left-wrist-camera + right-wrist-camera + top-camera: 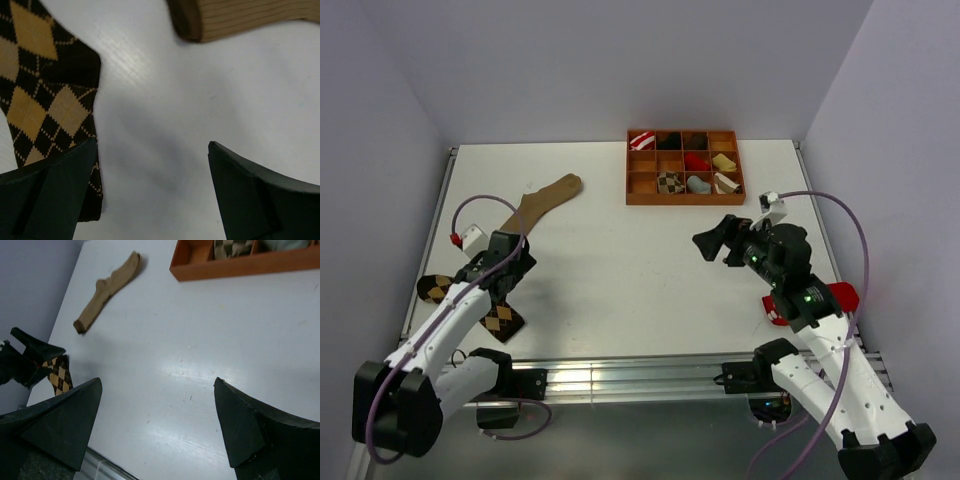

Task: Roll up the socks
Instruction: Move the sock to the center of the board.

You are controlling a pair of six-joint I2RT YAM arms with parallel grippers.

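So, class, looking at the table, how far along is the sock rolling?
Done: bundled fabric socks sit in the orange compartment tray. In hand: nothing; the left pincer and right pincer are open, empty. Left: the dark argyle fabric sock and the tan sock lie flat, unrolled.

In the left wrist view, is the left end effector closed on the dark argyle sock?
No, the left end effector stands open over the table, and the dark argyle sock lies flat off to one side.

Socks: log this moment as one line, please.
left fingers: open, empty, one over dark argyle sock edge | right fingers: open, empty, above table | dark argyle sock: flat, unrolled | tan sock: untouched
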